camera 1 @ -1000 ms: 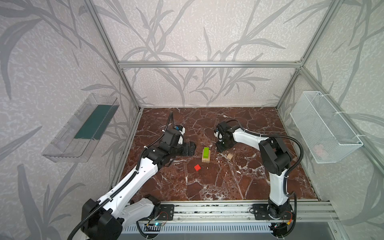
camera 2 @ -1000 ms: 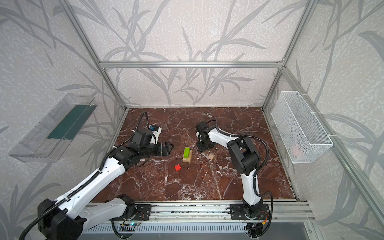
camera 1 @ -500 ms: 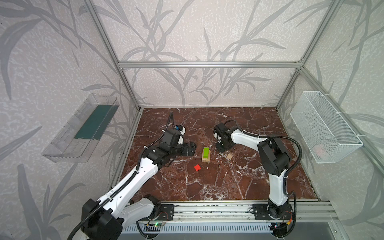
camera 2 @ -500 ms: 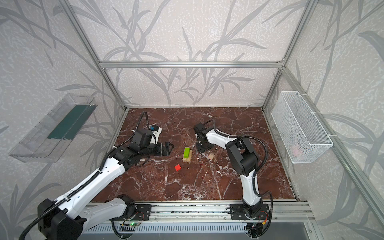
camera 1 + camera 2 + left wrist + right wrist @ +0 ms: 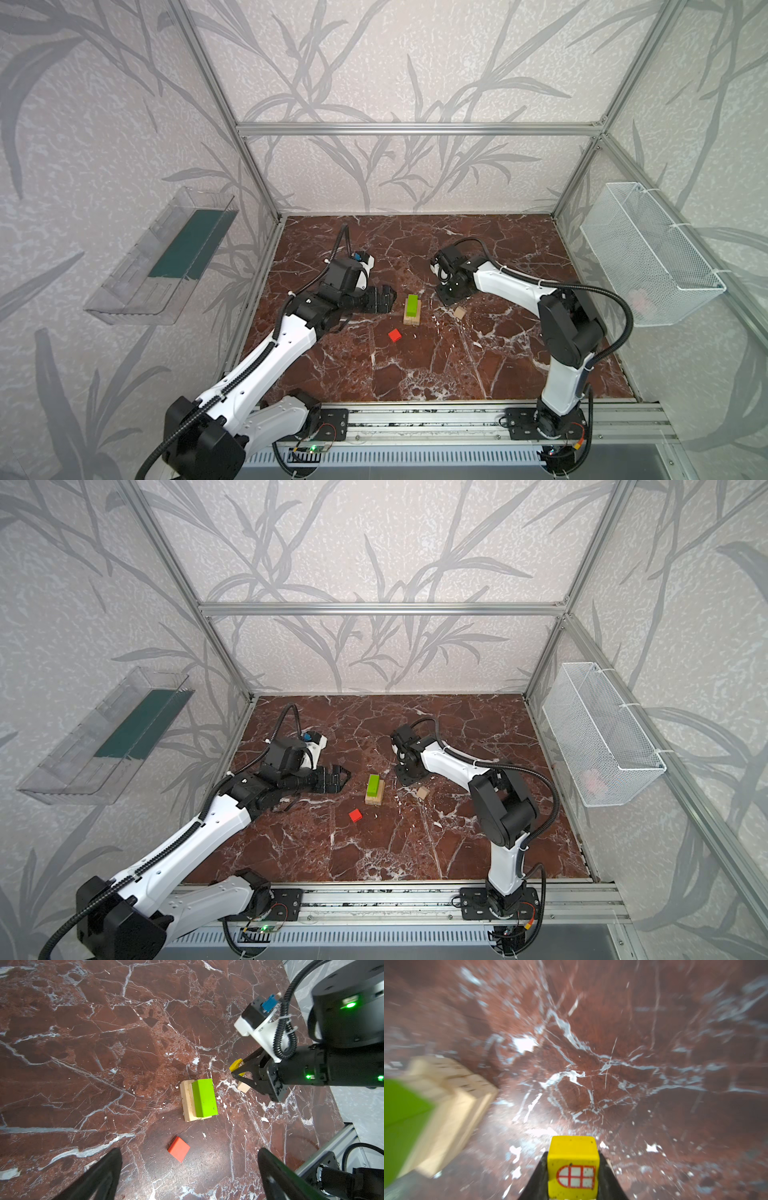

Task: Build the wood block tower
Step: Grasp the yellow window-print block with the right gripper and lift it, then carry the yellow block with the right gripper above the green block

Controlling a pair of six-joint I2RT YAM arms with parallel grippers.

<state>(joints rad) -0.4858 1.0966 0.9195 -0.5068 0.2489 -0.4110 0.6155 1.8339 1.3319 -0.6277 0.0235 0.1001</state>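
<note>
The dark red marble floor [image 5: 457, 365], veined with white, carried everything in the cell. The right gripper [image 5: 239, 1069] had its jaws closed on the yellow cube [image 5: 572, 1152], pinching two opposite sides, with the painted window face turned to the wrist camera. The cube looked to be clear of the floor. It hung just beside the far end of the tower [image 5: 411, 311], which so far was pale wood planks [image 5: 187, 1103] with the lime-green bar [image 5: 204, 1098] lying lengthwise on top. The small plain wood piece [image 5: 459, 312] lay on the floor near that gripper, and the red cube [image 5: 395, 335] lay apart on the near side of the tower. The left gripper [image 5: 387, 300] pointed at the tower from its own side, wide open and empty, near but not touching.

The step in hand was probably seating the yellow cube on the green bar. It should rise above the bar's top before crossing, so that no finger knocks the stack. Centred on the narrow bar with its faces square, it should be lowered flat, released only then, and the gripper drawn straight up.
</note>
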